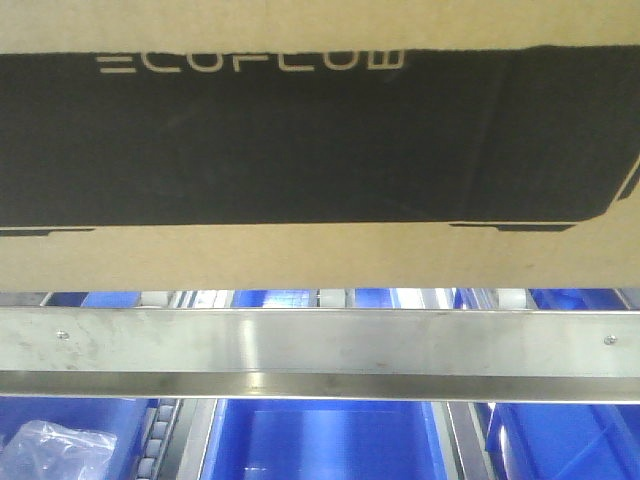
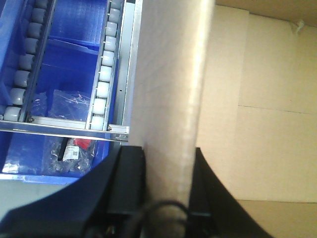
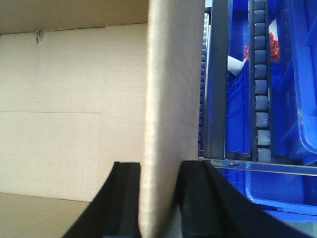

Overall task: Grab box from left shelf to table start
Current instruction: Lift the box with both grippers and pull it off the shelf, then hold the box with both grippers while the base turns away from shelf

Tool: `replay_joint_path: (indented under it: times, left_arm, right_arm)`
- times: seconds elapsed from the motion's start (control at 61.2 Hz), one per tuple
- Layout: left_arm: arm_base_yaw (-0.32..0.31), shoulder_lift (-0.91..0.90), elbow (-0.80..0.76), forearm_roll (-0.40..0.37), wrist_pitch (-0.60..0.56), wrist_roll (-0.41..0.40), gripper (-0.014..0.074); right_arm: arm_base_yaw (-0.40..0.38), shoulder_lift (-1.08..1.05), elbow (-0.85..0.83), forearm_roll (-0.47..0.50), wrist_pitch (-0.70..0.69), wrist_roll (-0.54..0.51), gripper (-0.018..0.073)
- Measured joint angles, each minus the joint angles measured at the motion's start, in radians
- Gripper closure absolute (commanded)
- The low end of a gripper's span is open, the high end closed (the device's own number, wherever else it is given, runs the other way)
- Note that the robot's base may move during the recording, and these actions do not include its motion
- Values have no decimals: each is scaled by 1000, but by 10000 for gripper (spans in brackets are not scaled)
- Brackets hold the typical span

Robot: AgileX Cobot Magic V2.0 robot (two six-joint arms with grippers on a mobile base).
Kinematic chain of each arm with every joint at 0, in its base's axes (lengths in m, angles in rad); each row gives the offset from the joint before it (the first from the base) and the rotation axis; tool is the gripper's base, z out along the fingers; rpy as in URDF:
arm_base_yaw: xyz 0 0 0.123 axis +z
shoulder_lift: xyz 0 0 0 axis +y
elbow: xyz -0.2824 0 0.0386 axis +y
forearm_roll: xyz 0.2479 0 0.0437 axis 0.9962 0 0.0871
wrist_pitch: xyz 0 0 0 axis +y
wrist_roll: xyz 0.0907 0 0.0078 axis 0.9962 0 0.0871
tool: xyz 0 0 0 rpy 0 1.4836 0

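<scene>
The box (image 1: 300, 150), its black ECOFLOW panel facing out, fills the view just above the shelf's (image 1: 320, 345) steel front rail, its lower edge at the rollers. The left gripper (image 2: 166, 166) clamps one upright cardboard wall between its black fingers, and the right gripper (image 3: 161, 173) pinches another wall likewise. Blue bins (image 1: 330, 440) lie below.

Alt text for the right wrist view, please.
The right gripper clamps an upright cardboard wall of the box, one black finger on each side. Plain cardboard panels fill the left of the picture; grey rollers and blue bins fill the right.
</scene>
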State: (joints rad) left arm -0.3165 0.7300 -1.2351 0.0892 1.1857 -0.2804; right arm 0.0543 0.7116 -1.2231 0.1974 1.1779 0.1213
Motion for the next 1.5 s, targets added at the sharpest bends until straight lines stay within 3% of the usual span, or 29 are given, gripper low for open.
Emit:
replay_joint_path:
  times: [1.503]
  left_arm:
    - [0, 13, 0, -4, 0, 0, 682]
  right_arm:
    - [0, 0, 0, -6, -2, 0, 541]
